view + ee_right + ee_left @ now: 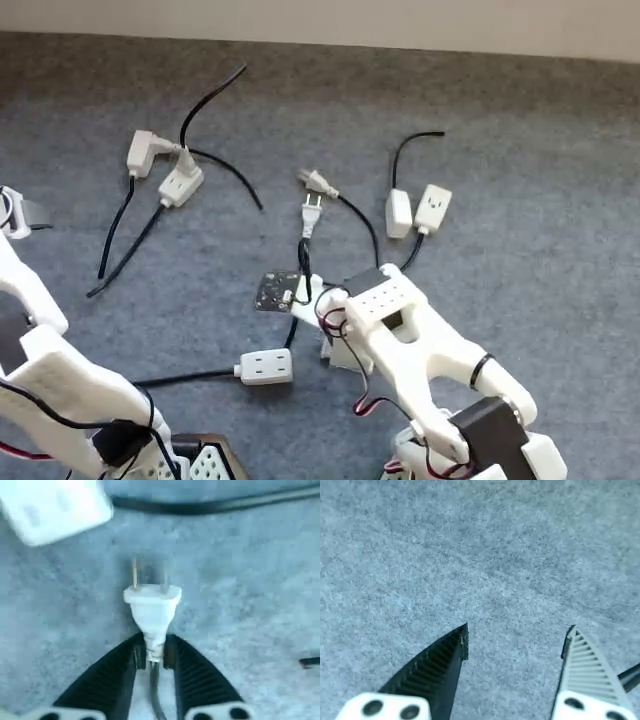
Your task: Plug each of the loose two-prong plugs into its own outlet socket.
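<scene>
**R gripper** (152, 642): nearly closed. Both black fingers (125, 667) clamp the neck of a white two-prong plug (152, 607), just behind its body. In the R wrist view the plug is at centre frame, over the grey surface (260, 605), with prongs pointing away from the gripper toward top of frame. Cannot tell whether the plug touches the surface. Beyond the prongs, upper left of frame, is a white block (55, 510), too blurred to read its face. A black cord (215, 502) runs across top of frame, just beside the block.

**L gripper** (517, 630): wide open, nothing between the fingers. One finger is black, the other pale. Grey surface below.

**High view:**
- R arm (410, 330) spans from lower right to centre. L arm (60, 390) is at lower left.
- Just above centre are two white plugs near each other: upper plug (318, 182) and lower plug (310, 215). The lower plug's cord runs down to the R arm's front end.
- Upper left: angled plug (145, 150) touching outlet socket no. 1 (180, 183), with black cords trailing off.
- Right of centre: white adapter block (398, 213) just beside outlet socket no. 2 (433, 208).
- Lower centre: outlet socket no. 3 (267, 367), slots facing up, cord leaving toward the left.
</scene>
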Tool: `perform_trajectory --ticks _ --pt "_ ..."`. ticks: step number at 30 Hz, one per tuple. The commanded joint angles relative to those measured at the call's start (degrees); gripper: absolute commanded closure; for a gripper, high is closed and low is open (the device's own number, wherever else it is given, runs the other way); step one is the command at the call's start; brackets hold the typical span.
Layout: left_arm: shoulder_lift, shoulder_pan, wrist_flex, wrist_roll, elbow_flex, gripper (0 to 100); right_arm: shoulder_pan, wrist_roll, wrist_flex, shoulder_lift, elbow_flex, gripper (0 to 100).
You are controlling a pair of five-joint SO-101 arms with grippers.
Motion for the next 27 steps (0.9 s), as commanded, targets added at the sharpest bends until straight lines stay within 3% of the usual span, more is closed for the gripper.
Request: perform_trajectory --ticks 1,6,11,16,23,27 --pt "-0.4 0.4 -0.6 -0.4 -2.2 69 -0.9 0.5 2.9 -3.3 -1.8 99.1" --pt "-0.6 0.7 -0.5 -0.4 -1.9 69 -0.7 0.2 2.4 -3.3 -1.7 99.2" --pt "-0.9 1.5 0.4 -0.4 -2.3 69 -1.0 -9.1 -2.9 -3.4 -1.7 99.2" --pt "-0.9 2.3 2.1 -0.4 -2.3 69 -3.1 -10.3 -5.1 -3.1 -1.1 98.9" --pt "-0.6 2.1 2.2 -0.5 -2.2 69 -4.0 -10.2 -3.4 2.1 -1.6 78.7" --pt "-0.4 2.1 2.1 -2.5 -1.9 69 -4.2 -10.1 -3.6 3.9 -1.8 76.5"
